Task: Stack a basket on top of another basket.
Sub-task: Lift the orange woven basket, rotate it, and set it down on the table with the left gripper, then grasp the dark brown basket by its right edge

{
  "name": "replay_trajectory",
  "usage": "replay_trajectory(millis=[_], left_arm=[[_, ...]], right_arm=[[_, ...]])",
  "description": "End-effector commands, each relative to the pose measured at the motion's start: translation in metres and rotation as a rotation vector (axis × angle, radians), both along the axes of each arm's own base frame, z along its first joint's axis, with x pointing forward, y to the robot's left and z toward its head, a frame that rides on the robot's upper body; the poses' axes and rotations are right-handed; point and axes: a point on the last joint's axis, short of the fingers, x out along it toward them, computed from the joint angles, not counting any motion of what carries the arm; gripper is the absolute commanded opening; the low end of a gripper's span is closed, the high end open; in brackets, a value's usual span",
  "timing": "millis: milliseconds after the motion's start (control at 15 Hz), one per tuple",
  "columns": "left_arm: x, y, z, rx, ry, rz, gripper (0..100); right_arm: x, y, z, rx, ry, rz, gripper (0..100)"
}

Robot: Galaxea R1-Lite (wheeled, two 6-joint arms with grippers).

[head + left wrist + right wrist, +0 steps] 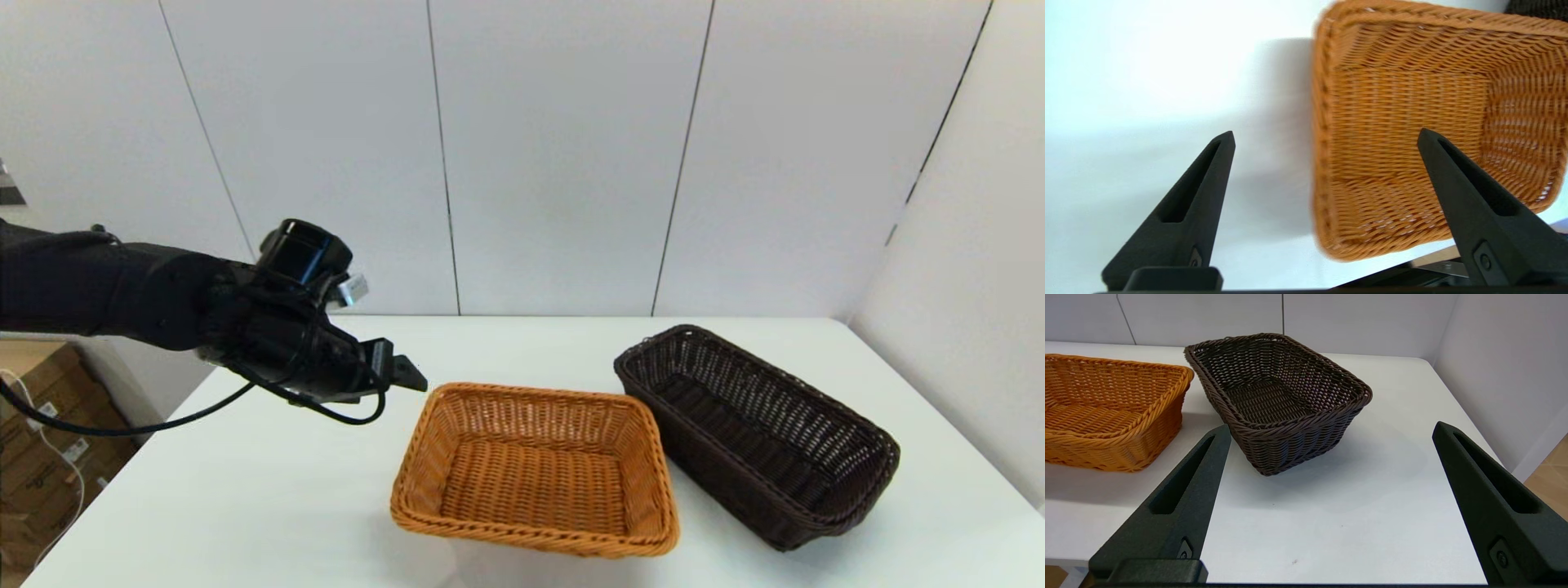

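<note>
**Desk:** What's nearest in the head view?

**Operator:** Lower centre, the orange basket (535,469) on the table (245,506). Right of it, just beside, the dark basket (755,433), not yet stacked. My left gripper (1327,139) hovers mid-left, fingers spread wide, empty. Right gripper (1331,430), also wide, faces the dark one.

**Desk:** Next?

**Operator:** I'd say grasp a rim
</note>
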Motion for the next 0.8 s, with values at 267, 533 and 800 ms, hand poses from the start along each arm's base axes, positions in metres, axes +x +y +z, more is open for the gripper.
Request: replay_trajectory(millis=[267, 533, 800], left_arm=[[-0.073, 0.061, 0.068, 0.047, -0.081, 0.068, 100], [-0.147, 0.079, 0.082, 0.074, -0.198, 0.171, 100], [-0.225, 0.09, 0.08, -0.027, -0.328, 0.25, 100]], right_arm=[[0.0, 0.0, 0.0, 0.001, 0.0, 0.002, 100], [0.0, 0.0, 0.0, -0.001, 0.0, 0.002, 100], [0.0, 0.0, 0.0, -0.001, 0.0, 0.002, 100]])
